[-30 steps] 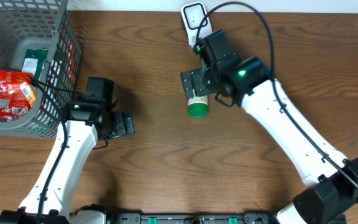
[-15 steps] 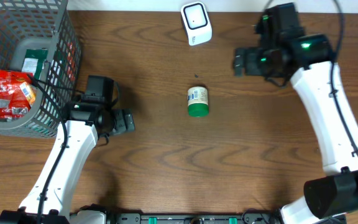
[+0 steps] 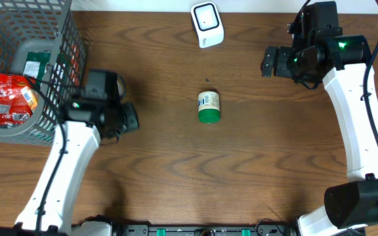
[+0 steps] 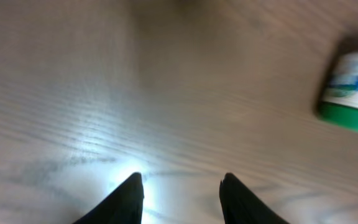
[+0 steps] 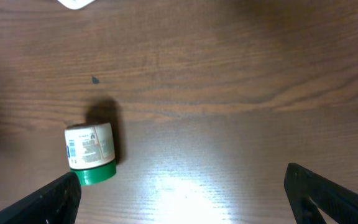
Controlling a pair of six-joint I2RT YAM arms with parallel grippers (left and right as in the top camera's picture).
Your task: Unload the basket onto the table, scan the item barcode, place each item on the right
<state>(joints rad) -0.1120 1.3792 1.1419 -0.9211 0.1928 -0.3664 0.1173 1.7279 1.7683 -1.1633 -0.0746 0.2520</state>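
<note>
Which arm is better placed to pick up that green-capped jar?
Probably the left: the left gripper hangs well above the tabletop, pointing toward the jar, nothing between its fingers. The right gripper, open, is near the far edge, with the jar off to its side.

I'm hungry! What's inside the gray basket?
A red snack bag and a green packet lie in the basket. Whatever sits beneath them is hidden.

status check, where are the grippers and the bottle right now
Left gripper open, empty, over the table. Right gripper wide open, empty. Item: green-capped bottle on its side, apart from the scanner, held by neither. Nothing in the way.
</note>
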